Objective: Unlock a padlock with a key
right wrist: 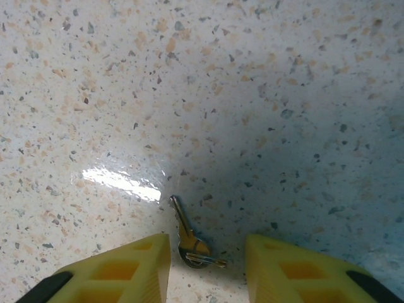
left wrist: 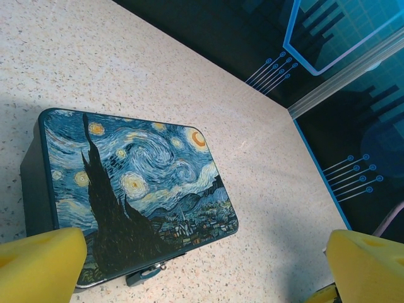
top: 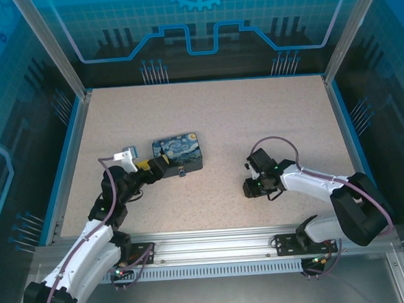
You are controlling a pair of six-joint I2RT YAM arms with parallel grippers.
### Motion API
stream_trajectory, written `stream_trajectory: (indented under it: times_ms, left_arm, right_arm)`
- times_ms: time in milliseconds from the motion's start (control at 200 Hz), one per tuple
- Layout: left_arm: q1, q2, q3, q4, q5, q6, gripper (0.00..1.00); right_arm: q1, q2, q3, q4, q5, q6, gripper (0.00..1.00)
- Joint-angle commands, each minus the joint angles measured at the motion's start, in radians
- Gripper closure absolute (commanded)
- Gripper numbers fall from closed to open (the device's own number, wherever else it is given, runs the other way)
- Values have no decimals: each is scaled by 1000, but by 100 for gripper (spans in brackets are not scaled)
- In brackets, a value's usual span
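right gripper [right wrist: 205, 265]: spread, astride key [right wrist: 188, 240] lying flat | left gripper [left wrist: 205, 262]: spread, near padlock [left wrist: 146, 274] at box [left wrist: 139, 177] edge | risk: pinching air or flicking key aside by closing too high

Padlock [left wrist: 146, 275] tiny, detail indistinct.

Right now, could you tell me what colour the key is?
Silvery grey metal; the key shows best in the right wrist view.
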Motion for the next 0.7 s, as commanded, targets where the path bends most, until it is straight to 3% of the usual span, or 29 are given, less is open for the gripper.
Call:
stream_trajectory:
  times_ms: [0,405,695]
  left_arm:
    - [-5,4,-6,14,-17,12,1]
    - [-5,8,-3,8,-18,14,1]
    - [-5,8,-2,6,-14,15,1]
  right_arm:
    - [27,17,15,-31,-11,15,67]
    - [36,40,6,12,-5,33,78]
    - [38,27,1,27,-11,42,90]
